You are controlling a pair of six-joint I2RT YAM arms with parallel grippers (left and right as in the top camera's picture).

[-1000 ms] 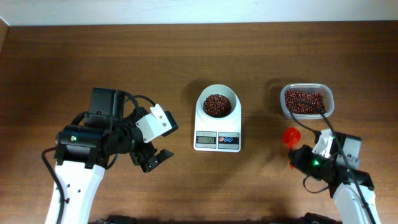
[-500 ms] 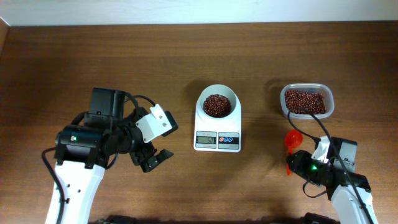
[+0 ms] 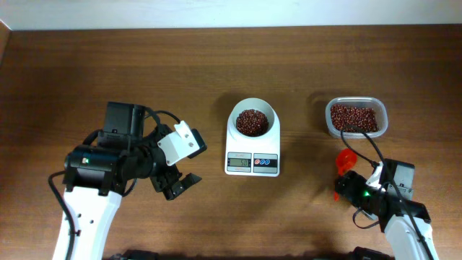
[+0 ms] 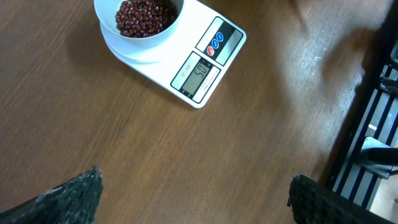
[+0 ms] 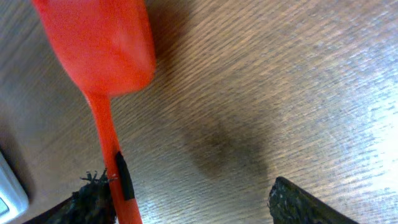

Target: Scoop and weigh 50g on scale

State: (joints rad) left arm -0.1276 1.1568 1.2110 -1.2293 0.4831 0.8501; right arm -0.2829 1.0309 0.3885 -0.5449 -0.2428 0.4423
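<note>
I log white digital scale, bowl of reddish-brown beans, left gripper fingers spread, right gripper fingers parted beside orange-red plastic scoop

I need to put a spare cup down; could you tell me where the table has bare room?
Free: the back strip of table behind the scale and tub; the gap between them; the front between left gripper and scale. Crowded: scoop and right gripper before the tub.
</note>
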